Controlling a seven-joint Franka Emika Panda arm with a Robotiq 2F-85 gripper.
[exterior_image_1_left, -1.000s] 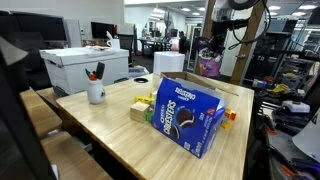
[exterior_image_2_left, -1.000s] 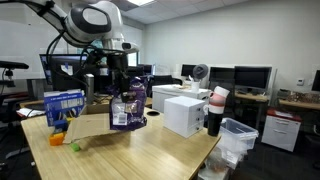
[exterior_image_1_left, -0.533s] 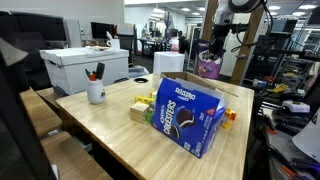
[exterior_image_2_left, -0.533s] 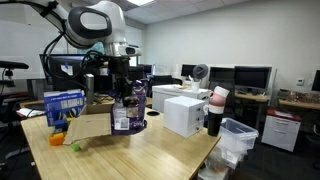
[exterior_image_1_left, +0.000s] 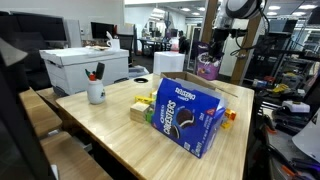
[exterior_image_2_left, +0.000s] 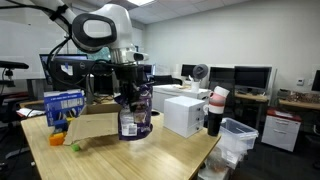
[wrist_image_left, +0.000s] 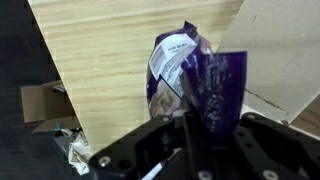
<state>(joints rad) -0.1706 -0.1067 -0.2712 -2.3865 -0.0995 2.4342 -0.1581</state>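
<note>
While gripper clamps purple bag above table — white mug holds pens.

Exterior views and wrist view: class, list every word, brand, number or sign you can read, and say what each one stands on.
"OREO": white letters near the upper edge of the blue cardboard box on the wooden table, in an exterior view.
Larger white word beneath it on the same box: "CAKESTERS".
White label on the purple plastic bag, wrist view: print too small to read.
Nothing else is legible.
</note>
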